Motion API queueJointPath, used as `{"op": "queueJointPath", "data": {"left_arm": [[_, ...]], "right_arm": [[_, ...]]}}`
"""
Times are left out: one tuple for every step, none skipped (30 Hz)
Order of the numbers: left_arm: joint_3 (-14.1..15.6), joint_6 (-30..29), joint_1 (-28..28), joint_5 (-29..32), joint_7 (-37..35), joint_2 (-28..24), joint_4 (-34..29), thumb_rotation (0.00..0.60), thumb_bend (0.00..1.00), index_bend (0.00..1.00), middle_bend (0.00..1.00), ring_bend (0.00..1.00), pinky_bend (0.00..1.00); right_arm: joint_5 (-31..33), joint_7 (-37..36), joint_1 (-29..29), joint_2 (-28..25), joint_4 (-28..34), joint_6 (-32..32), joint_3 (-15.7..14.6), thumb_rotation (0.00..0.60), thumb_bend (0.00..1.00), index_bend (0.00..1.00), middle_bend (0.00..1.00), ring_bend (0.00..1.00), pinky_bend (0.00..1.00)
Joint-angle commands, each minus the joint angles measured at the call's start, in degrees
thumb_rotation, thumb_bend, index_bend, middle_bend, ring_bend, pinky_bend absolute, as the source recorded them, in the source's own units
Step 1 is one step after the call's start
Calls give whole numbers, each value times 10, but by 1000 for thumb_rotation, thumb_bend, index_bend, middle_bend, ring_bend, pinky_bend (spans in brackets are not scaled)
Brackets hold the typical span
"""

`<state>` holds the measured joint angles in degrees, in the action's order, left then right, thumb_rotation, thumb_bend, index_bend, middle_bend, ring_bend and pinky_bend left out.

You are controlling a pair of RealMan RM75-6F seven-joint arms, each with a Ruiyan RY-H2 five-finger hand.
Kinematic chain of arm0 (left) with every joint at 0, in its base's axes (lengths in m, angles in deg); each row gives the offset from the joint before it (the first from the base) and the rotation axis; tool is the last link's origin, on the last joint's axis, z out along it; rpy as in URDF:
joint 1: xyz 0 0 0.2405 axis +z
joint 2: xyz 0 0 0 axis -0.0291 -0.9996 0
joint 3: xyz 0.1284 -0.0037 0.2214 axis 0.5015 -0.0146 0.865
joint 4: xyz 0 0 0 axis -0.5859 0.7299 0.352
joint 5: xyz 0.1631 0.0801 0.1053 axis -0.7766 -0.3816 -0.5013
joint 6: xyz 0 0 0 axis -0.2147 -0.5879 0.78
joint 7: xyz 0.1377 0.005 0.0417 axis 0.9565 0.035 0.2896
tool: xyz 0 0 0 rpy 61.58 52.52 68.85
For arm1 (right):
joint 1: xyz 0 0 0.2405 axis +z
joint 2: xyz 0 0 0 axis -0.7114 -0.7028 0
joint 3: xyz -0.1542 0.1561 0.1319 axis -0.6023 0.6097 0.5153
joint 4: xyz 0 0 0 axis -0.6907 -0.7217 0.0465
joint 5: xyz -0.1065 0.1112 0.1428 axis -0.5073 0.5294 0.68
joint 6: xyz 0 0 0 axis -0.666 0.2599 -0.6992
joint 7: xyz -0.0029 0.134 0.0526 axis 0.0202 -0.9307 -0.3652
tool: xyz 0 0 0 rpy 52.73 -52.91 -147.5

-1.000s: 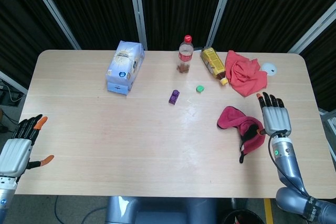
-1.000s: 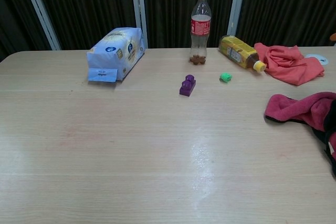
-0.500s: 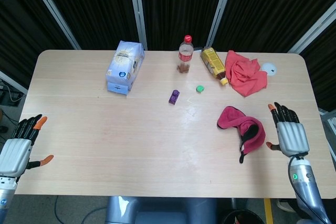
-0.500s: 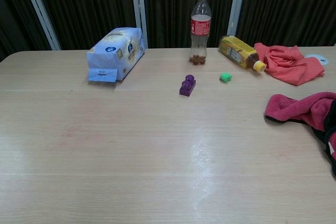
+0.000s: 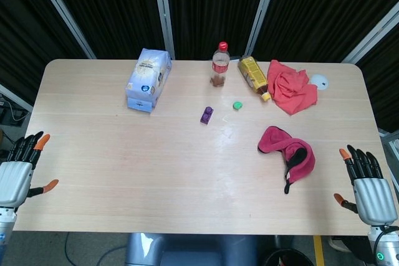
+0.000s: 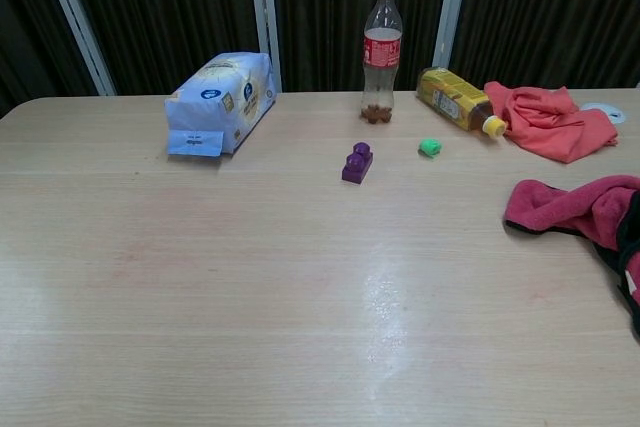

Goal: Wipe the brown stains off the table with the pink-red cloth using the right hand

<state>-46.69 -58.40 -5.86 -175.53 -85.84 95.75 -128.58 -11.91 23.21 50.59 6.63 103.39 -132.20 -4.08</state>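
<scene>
Seen from above, a pale wooden table [image 5: 124, 172] fills the frame. The right hand [image 5: 368, 182] hangs at the lower right corner, just inside the table's edge, fingers spread and holding nothing. The left hand [image 5: 17, 169] sits at the lower left edge, also spread and empty. Neither hand shows in the chest view.

The thing nearest the right hand is a crumpled dark-red cloth [image 5: 288, 151] with a black edge, lying right of centre on the table, apart from the hand. In the chest view it lies at the right edge of the frame [image 6: 585, 209].

Along the top of the frame, left to right: a blue-and-white bag [image 5: 148, 79], an upright bottle [image 5: 220, 64] with a red cap, a yellow bottle [image 5: 253, 74] lying on its side, and a lighter red cloth [image 5: 290, 88]. Below them, near the middle, lie a purple block [image 5: 206, 114] and a small green piece [image 5: 237, 105].

Judging by this, no grasp is under way; both hands look parked. Any next move on the dark-red cloth would call for the right hand to reach inward and left over the table, lower onto the folds, and close its fingers on them.
</scene>
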Motion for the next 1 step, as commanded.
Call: {"op": "queueJointPath", "data": {"left_arm": [[1, -4, 1, -5, -5, -1, 1, 600, 0, 0, 0, 0, 0]], "right_arm": [[0, 0, -2, 0, 1, 2, 2, 600, 0, 0, 0, 0, 56]]}}
